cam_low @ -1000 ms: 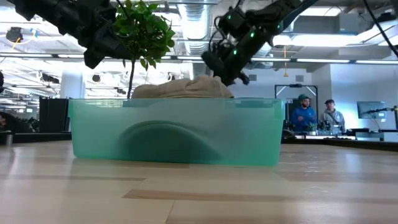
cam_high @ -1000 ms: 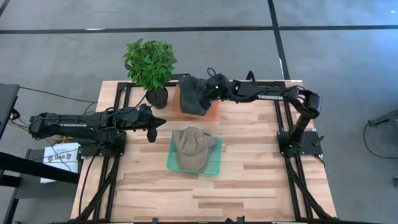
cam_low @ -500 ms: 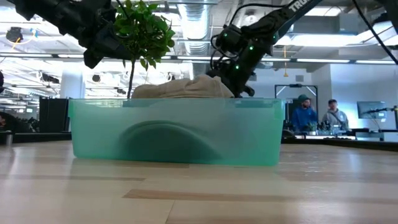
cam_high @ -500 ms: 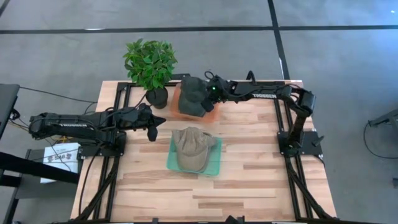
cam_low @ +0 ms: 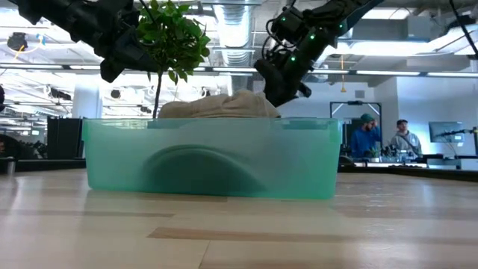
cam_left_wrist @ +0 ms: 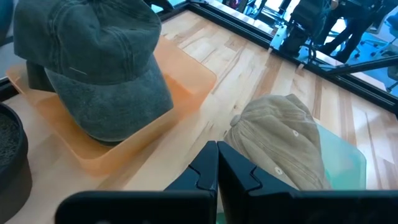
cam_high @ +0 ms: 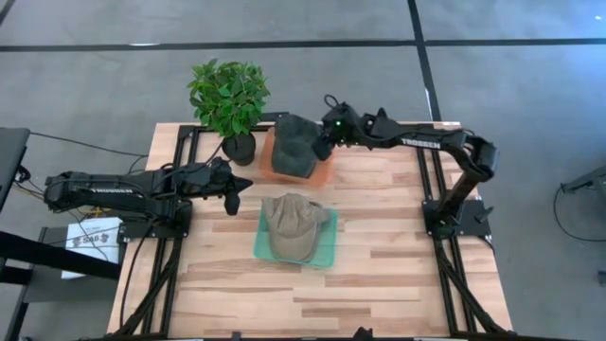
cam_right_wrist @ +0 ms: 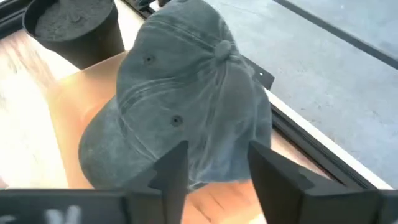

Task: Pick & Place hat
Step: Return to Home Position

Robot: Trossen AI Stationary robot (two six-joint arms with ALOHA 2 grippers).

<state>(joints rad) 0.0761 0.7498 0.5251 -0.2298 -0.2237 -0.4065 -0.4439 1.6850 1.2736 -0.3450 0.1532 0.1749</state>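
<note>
A dark grey hat [cam_high: 295, 144] lies crown up in the orange tray [cam_high: 323, 170] at the table's far middle, also seen in the right wrist view [cam_right_wrist: 186, 93]. My right gripper [cam_high: 325, 140] hovers open just right of it, fingers [cam_right_wrist: 171, 168] standing apart over the hat's near edge without touching. A tan hat [cam_high: 292, 227] lies in the green tray [cam_high: 328, 243] at the table's centre. My left gripper [cam_high: 232, 197] waits shut, above the table, left of both trays.
A potted plant [cam_high: 229, 99] stands at the far edge, just left of the orange tray. In the low view the green tray [cam_low: 209, 161] fills the foreground. People stand in the room beyond the table. Bare wood lies along the near half.
My right gripper has hardly moved and is just now opening over the grey hat in the orange tray. The hat has settled flat into the tray.
</note>
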